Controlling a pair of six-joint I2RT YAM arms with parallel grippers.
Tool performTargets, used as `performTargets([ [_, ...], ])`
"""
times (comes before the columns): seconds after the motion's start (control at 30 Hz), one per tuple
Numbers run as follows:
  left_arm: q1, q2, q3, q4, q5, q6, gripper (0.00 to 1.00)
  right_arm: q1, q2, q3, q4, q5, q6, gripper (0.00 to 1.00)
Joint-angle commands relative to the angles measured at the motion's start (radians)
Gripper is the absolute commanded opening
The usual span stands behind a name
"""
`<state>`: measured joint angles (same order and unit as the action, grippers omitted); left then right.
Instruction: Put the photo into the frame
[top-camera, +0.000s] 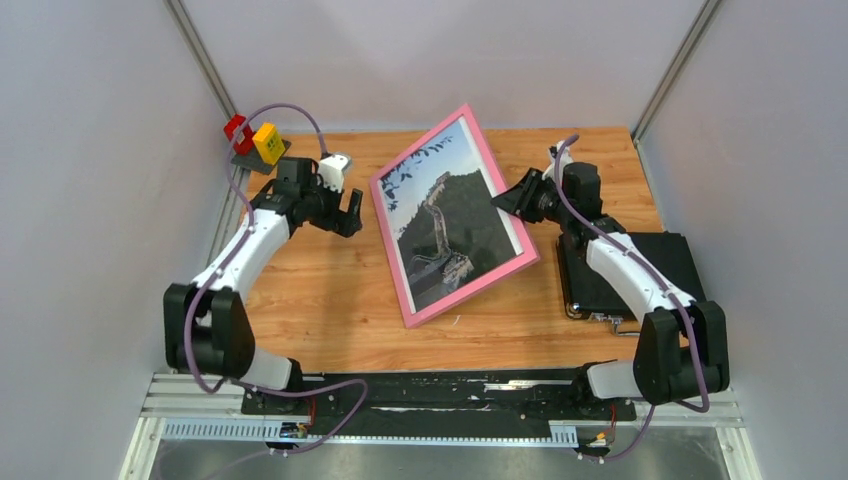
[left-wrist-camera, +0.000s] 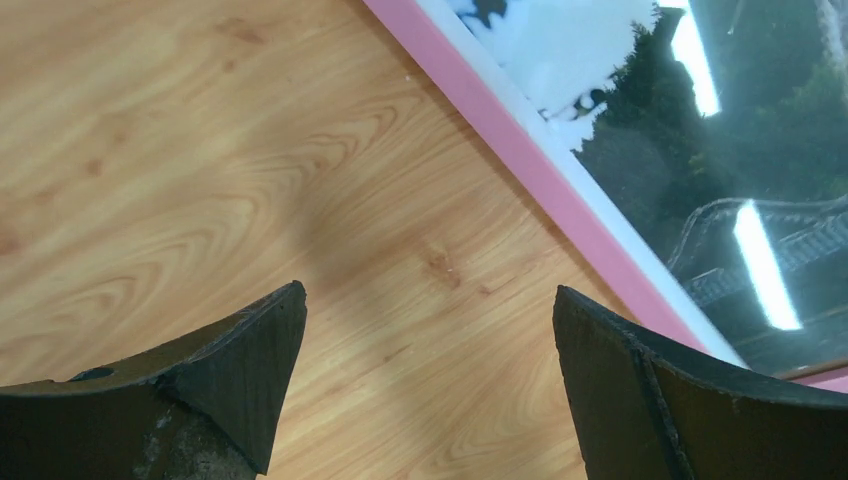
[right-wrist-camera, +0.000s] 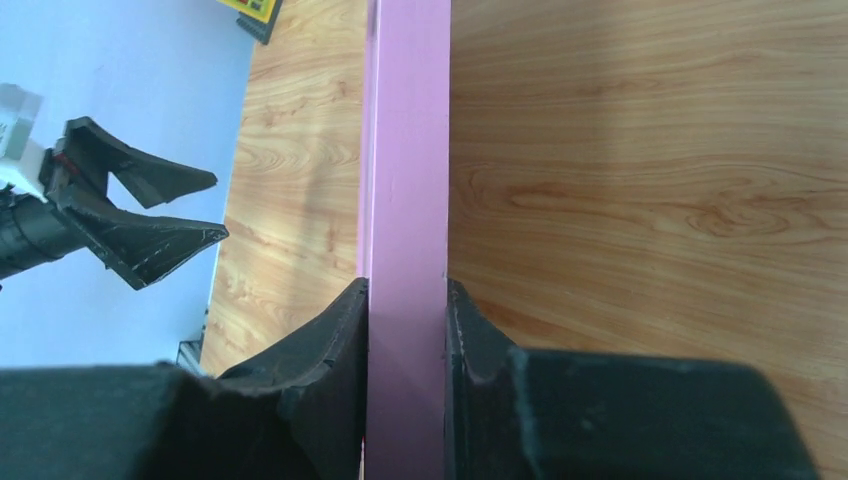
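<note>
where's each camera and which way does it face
top external: above and behind the bases, looking down on the table, both arms and the frame.
left wrist: on the left arm, facing down at the table and the photo, open left gripper at the bottom.
right wrist: on the right arm, facing along the frame's pink edge, the right gripper shut on it.
shared: all see the frame; right wrist also sees the left gripper.

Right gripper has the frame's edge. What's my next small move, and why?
Probably lower the right gripper to lay the frame flat on the table: the photo already shows behind its pane, the held edge looks raised, and the left gripper hangs open beside it.
</note>
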<state>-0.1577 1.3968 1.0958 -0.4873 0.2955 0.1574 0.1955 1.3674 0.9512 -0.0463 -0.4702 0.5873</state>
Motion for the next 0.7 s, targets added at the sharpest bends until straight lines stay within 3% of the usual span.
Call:
performTargets([
  [0.0,0.040,0.136,0.083,-0.009,0.163,-0.202,1.00,-0.003,-0.031,-0.083,0.168,0.206,-0.075,0.00],
  [0.27,0.043,0.384,0.156,-0.030,0.378,-0.337,1.00,-0.004,-0.021,-0.194,0.267,0.229,-0.090,0.00],
  [0.67,0.043,0.531,0.104,0.092,0.475,-0.498,1.00,-0.004,0.039,-0.256,0.336,0.251,-0.078,0.00],
])
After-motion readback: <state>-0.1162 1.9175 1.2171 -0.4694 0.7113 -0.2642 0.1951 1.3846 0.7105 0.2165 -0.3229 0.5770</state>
